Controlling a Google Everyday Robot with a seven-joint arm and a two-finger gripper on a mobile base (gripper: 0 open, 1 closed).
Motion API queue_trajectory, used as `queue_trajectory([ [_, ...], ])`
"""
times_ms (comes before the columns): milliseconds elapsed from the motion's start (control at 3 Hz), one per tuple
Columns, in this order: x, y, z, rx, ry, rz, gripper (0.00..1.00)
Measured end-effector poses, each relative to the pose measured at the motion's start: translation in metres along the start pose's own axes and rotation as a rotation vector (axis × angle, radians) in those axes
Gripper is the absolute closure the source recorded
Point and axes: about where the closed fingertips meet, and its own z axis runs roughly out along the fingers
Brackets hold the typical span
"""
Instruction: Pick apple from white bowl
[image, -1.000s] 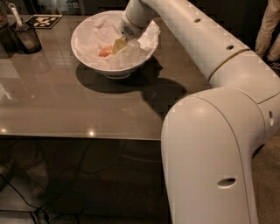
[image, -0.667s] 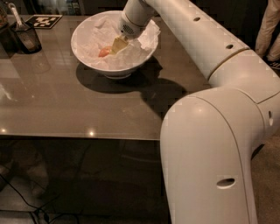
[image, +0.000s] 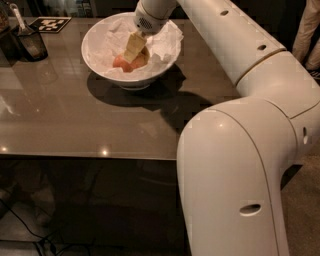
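**Q.** What lies nearest?
**A.** My arm (image: 235, 190). Its white elbow housing fills the lower right, past the near edge of the table (image: 75, 125), and the forearm runs up toward the far edge.

**Q.** Where is the task's object?
**A.** The apple (image: 120, 63), pale with a red blush, lies inside the white bowl (image: 95, 55) on crumpled white paper (image: 167, 42). The bowl stands near the far edge, roughly midway along it.

**Q.** And the gripper?
**A.** My gripper (image: 134, 49) reaches down into the bowl at a tilt, its tip at the apple's right side. It is shut, but I cannot tell whether it is clamped on the fruit.

**Q.** Farther back?
**A.** A dark cup (image: 31, 44) holding a utensil stands at the far left corner. A black-and-white marker card (image: 50, 23) lies at the far edge beside it.
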Motion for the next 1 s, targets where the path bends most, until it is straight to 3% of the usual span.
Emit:
queue_trajectory([
  [1000, -0.008, -0.025, -0.047, 0.073, 0.029, 0.008, 1.00],
])
